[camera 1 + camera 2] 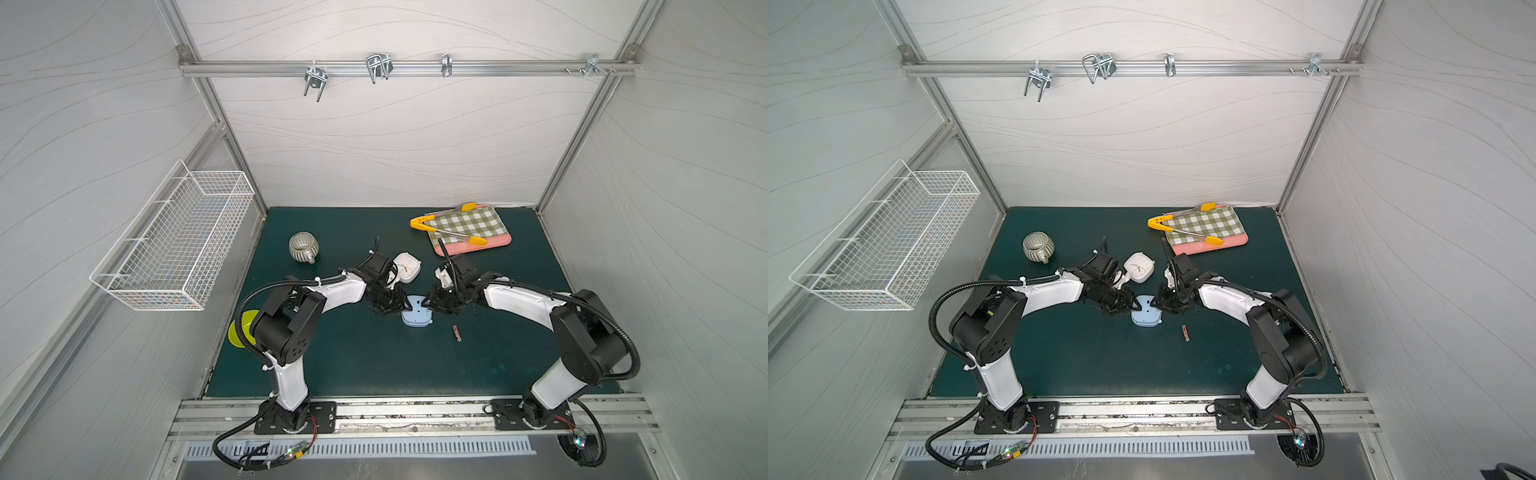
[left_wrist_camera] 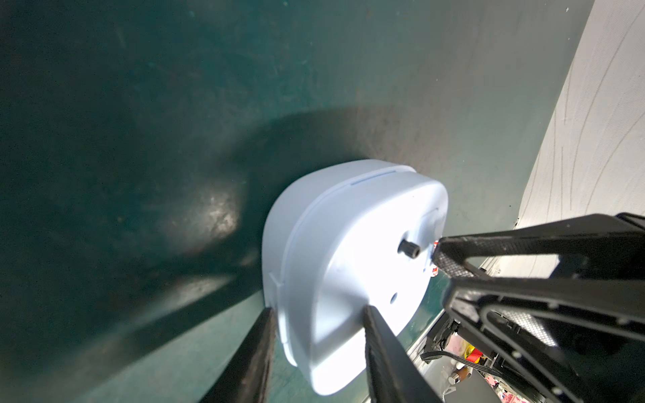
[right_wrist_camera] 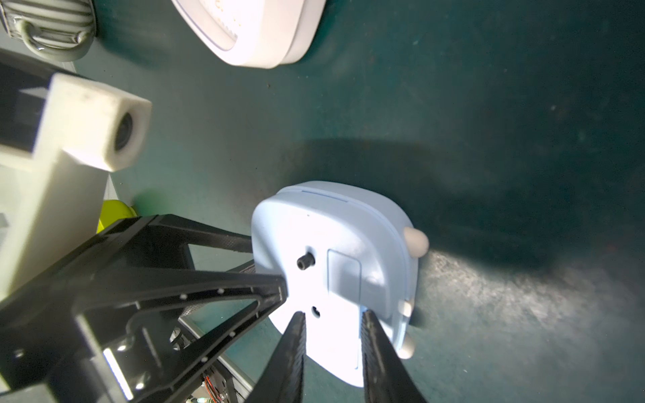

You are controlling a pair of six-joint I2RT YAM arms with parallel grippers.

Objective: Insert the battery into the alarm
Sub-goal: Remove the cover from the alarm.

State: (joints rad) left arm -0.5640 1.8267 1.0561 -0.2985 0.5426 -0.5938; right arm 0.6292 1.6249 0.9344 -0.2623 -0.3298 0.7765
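Reaching inward, left claw [image 1: 409, 308], right claw [image 1: 427, 308] flank alarm [image 1: 417, 319].

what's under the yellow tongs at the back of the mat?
The yellow tongs lie mostly on a green-checked cloth, which sits on a pink tray. The tray's near and right edges show; anything between cloth and tray is covered.

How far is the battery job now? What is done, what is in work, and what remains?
Done: the blue alarm lies back up, with the left gripper clamped on its edge. In hand: the right gripper rests its jaws, slightly apart, at the battery cover, which looks closed. Left: the battery lies loose on the mat; opening and inserting remain.
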